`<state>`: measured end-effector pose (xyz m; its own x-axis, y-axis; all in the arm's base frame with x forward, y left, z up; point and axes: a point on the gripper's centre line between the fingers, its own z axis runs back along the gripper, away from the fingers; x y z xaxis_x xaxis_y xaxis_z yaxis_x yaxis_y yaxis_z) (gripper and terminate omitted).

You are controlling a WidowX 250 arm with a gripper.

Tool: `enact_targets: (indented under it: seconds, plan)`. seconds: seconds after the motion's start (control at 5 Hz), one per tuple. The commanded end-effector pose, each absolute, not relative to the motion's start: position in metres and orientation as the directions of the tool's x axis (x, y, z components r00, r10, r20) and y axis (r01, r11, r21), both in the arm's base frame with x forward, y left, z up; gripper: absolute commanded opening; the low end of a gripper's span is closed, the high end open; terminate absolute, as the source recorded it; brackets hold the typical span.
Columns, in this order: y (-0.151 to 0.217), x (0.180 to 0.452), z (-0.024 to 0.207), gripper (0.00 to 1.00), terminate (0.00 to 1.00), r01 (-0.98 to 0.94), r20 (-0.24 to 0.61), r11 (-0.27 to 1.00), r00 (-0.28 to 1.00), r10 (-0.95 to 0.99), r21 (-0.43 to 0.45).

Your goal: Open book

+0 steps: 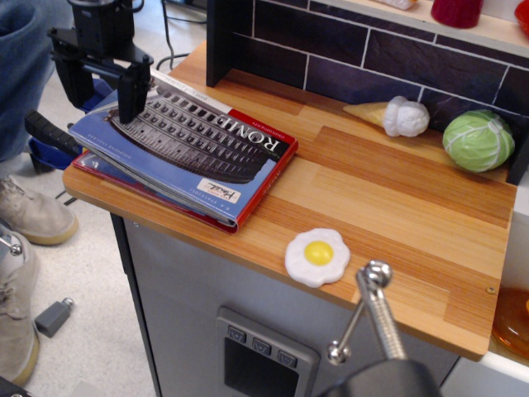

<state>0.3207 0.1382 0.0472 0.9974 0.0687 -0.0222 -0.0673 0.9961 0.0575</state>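
On the counter (388, 190), the blue book (186, 149) lies shut.

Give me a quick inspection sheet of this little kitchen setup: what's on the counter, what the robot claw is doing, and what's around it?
Surface: wooden counter, dark tiled wall behind.
Job's things: book closed, lying flat at the counter's left end, cover slightly lifted along the near edge.
Clutter: toy fried egg near the front edge; toy ice cream cone and toy cabbage by the wall.
Grippers: gripper open, fingers pointing down at the book's far left corner; contact cannot be told.
Cables: one dark cable behind the arm.
Surroundings: person's leg and shoe at left; metal rod in the foreground.
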Motion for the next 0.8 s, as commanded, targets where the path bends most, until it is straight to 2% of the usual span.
enact_targets:
  seconds: [0.0,0.2,0.4,0.6]
  plan:
    - [0.139,0.324,0.06,1.0,0.0,-0.041,0.043,0.997,0.998,0.038,0.06]
    - [0.126,0.315,0.061,1.0,0.0,-0.048,0.051,0.999,0.998,0.048,0.001]
    - [0.113,0.316,0.073,1.0,0.0,-0.112,0.046,0.986,0.992,0.118,-0.125]
    - [0.096,0.32,0.097,1.0,0.0,-0.142,0.032,0.966,0.988,0.152,-0.219]
